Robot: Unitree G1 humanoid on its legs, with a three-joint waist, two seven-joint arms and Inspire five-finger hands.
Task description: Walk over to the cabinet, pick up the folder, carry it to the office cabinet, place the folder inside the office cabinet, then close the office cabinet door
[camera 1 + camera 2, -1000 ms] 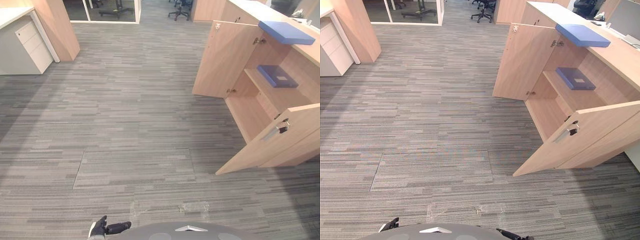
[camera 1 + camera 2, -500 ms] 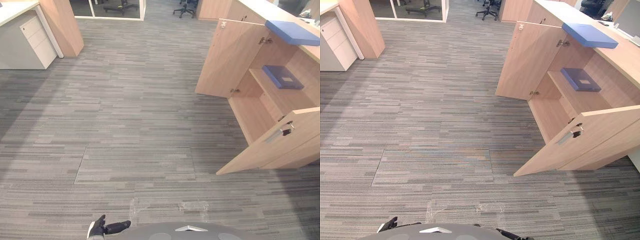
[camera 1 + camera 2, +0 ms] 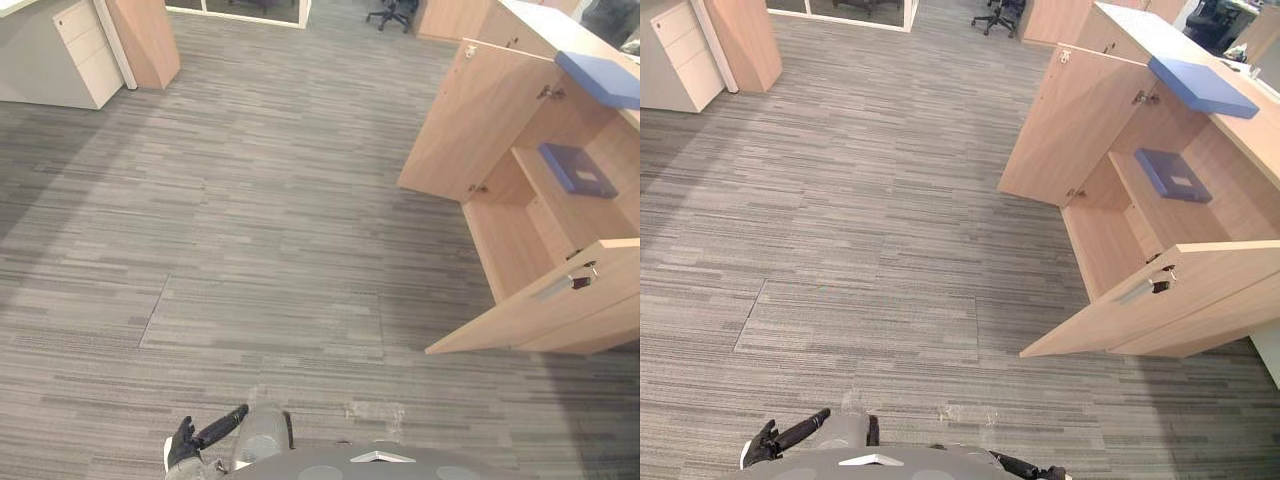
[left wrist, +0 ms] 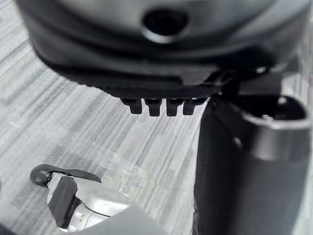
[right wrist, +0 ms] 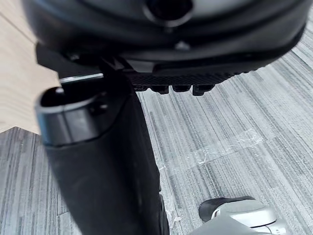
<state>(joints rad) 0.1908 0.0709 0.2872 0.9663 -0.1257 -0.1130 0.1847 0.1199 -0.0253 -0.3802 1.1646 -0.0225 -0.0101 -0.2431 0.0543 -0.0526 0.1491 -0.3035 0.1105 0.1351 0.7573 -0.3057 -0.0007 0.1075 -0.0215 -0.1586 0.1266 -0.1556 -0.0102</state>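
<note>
The left hand [image 3: 183,445] hung over the grey carpet floor [image 3: 260,230], fingers loose and empty; the right hand [image 5: 95,159] was equally relaxed. Farther off stood the light wooden office cabinet [image 3: 455,120], both doors open, with a flat blue folder [image 3: 578,170] on its inner shelf and a second blue folder [image 3: 600,78] at its worktop's front edge.

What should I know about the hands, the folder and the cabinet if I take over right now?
Left robot hand: open, empty, low by the body. Right robot hand: open, empty.
A blue folder lies on the cabinet top, a second folder on the shelf inside; both doors stand open, ahead to the right.
Done: nothing picked up yet.
Left: walk up, take the folder, place it inside, close the door.
</note>
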